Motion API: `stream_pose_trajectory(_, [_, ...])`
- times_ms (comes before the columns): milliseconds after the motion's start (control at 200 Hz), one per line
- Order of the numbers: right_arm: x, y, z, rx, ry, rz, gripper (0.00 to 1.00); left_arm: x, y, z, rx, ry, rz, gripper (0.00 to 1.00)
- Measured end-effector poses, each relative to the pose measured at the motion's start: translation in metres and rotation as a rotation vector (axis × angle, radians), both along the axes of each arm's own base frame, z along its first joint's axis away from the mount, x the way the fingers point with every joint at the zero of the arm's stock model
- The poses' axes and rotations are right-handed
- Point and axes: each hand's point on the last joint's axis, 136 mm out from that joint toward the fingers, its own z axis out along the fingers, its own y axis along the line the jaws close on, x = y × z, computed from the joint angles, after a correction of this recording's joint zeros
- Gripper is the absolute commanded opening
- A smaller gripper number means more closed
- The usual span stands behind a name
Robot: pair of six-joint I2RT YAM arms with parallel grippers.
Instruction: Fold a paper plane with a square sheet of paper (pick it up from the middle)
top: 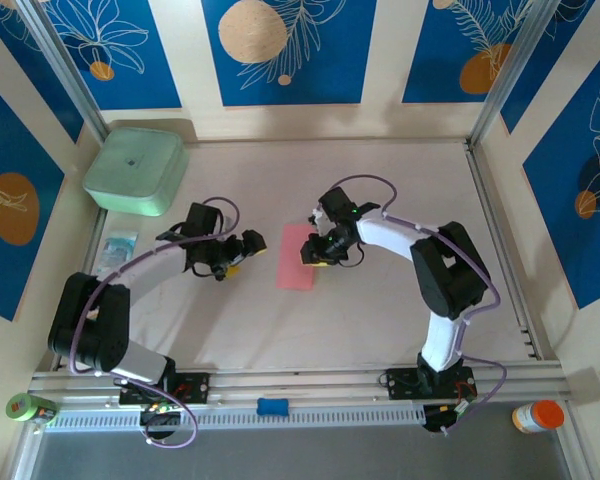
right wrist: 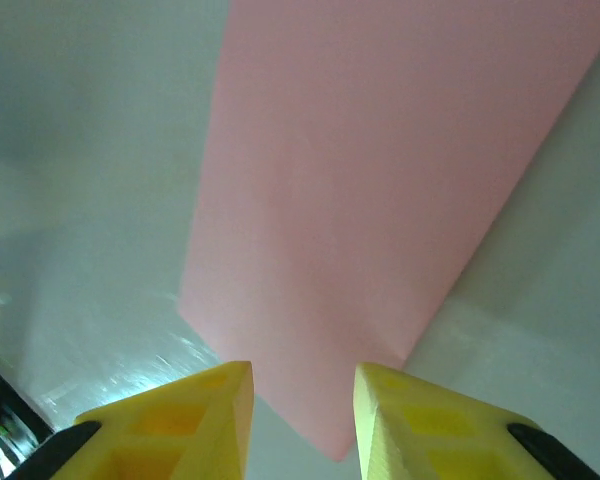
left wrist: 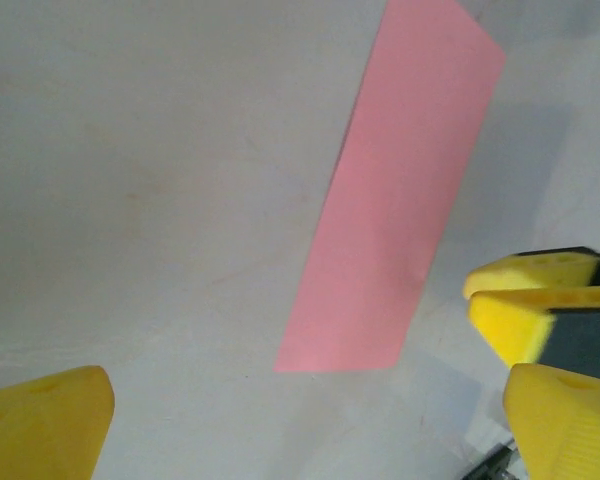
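The square sheet of paper [top: 298, 257] lies flat on the table's middle as a narrow pink rectangle, long side running front to back. My left gripper [top: 242, 252] hovers just left of it, open wide; in the left wrist view the sheet [left wrist: 395, 200] lies ahead of that gripper [left wrist: 300, 400], apart from both yellow fingers. My right gripper [top: 315, 255] is at the sheet's right edge. In the right wrist view its yellow fingers [right wrist: 303, 385] stand a little apart with a corner of the pink sheet [right wrist: 380, 180] reaching into the gap. No paper plane shape shows.
A mint-green square box [top: 135, 170] sits at the back left, with clear packets [top: 115, 250] in front of it by the left wall. A metal rail [top: 310, 382] runs along the near edge. An orange-capped bottle [top: 535, 415] stands at the front right.
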Motion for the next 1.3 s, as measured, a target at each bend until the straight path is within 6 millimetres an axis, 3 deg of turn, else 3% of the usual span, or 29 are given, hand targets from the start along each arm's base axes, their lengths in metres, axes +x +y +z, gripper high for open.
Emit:
stream_pose_trajectory(90, [0.007, 0.003, 0.007, 0.014, -0.004, -0.080, 0.32, -0.007, -0.018, -0.005, -0.014, 0.019, -0.034, 0.91])
stream_pose_trajectory(220, [0.009, 0.004, -0.002, 0.006, 0.041, -0.167, 0.32, -0.019, -0.037, -0.020, -0.017, 0.068, -0.077, 0.82])
stream_pose_trajectory(370, [0.005, 0.005, -0.025, -0.035, 0.106, -0.213, 0.32, -0.028, -0.047, -0.039, 0.003, 0.131, -0.100, 0.66])
stream_pose_trajectory(480, [0.002, 0.003, -0.039, -0.062, 0.139, -0.230, 0.31, -0.028, -0.052, -0.041, 0.001, 0.139, -0.107, 0.56])
stream_pose_trajectory(650, [0.002, 0.003, -0.041, -0.064, 0.142, -0.225, 0.30, -0.025, -0.060, -0.041, -0.011, 0.141, -0.124, 0.42])
stream_pose_trajectory(1301, [0.003, -0.001, -0.043, -0.081, 0.122, -0.199, 0.27, -0.028, -0.065, -0.054, 0.048, 0.191, -0.162, 0.41])
